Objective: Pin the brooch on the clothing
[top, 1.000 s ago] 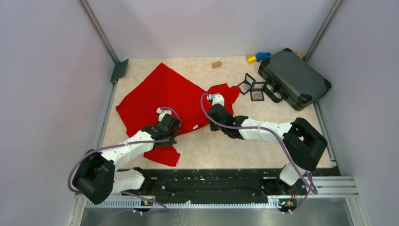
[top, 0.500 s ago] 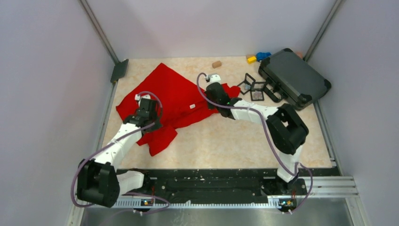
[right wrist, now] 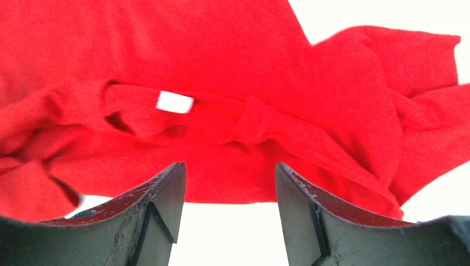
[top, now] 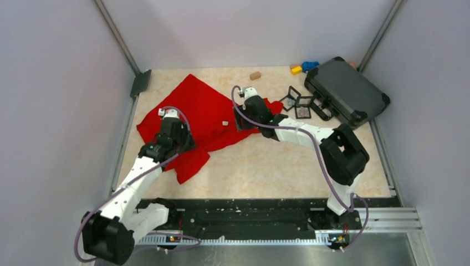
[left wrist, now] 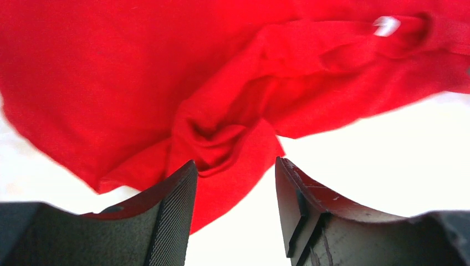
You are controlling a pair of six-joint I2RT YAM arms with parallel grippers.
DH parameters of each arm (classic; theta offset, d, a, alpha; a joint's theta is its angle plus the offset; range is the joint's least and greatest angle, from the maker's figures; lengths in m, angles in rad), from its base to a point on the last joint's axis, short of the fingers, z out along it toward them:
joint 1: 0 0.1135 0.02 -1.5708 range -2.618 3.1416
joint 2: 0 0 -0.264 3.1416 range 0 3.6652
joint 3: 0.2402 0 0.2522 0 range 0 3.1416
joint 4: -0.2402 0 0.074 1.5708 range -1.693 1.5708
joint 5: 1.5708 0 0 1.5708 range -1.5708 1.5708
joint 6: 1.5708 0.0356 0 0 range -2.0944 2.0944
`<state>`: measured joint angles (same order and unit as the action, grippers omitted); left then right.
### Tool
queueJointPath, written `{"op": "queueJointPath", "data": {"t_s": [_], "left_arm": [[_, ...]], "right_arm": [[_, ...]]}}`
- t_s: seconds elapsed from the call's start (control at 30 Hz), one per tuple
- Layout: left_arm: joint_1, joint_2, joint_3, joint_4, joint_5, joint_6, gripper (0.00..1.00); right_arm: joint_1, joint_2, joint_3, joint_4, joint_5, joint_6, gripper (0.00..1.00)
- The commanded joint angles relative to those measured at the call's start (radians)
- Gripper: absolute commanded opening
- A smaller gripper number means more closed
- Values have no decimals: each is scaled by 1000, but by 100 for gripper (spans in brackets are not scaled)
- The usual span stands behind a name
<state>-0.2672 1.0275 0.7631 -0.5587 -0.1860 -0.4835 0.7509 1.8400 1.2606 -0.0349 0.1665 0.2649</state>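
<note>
Clothing (top: pixel 205 111): soft matt red cloth, creased. Table (top: pixel 266 166): smooth, pale stone-pattern top. Case (top: pixel 346 91), 2 o'clock: matt black hard shell. Left gripper (left wrist: pixel 235 162) fingers (left wrist: pixel 176 216): black, finely ribbed, matt. Right gripper (right wrist: pixel 230 164) fingers (right wrist: pixel 299 210): black, scuffed.

White tag (right wrist: pixel 174 102) on clothing (right wrist: pixel 221 50): no legible text

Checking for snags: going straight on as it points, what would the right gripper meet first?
Most likely the clothing: its red folds fill the view beyond the right gripper, though depth is unclear.
</note>
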Motion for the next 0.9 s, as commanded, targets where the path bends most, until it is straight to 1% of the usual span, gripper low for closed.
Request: {"op": "queueJointPath", "data": {"t_s": [0.0,0.17,0.27,0.4,0.5,0.6,0.7,0.87], "left_arm": [[-71,-53,-60,97,75,-56,58],[-188,51,-104,191,100,-143,56],[-231,97,-114,224,72,-167,53],[-240,120,-140,255,-10,-168,48],[-246,131,-161,276,-64,-166,48],[-246,161,-168,294,-72,-170,48],[-249,180,-158,274,-108,-174,49],[-251,101,-157,234,-152,-166,51]], "right_arm": [[45,-71,-15,86,-108,36,59],[60,16,36,103,-199,74,54],[64,52,55,122,-228,86,53],[70,96,86,127,-253,93,51],[73,124,107,124,-269,92,50],[77,158,131,123,-279,92,50],[80,186,159,118,-299,92,50],[92,223,196,105,-322,95,50]]}}
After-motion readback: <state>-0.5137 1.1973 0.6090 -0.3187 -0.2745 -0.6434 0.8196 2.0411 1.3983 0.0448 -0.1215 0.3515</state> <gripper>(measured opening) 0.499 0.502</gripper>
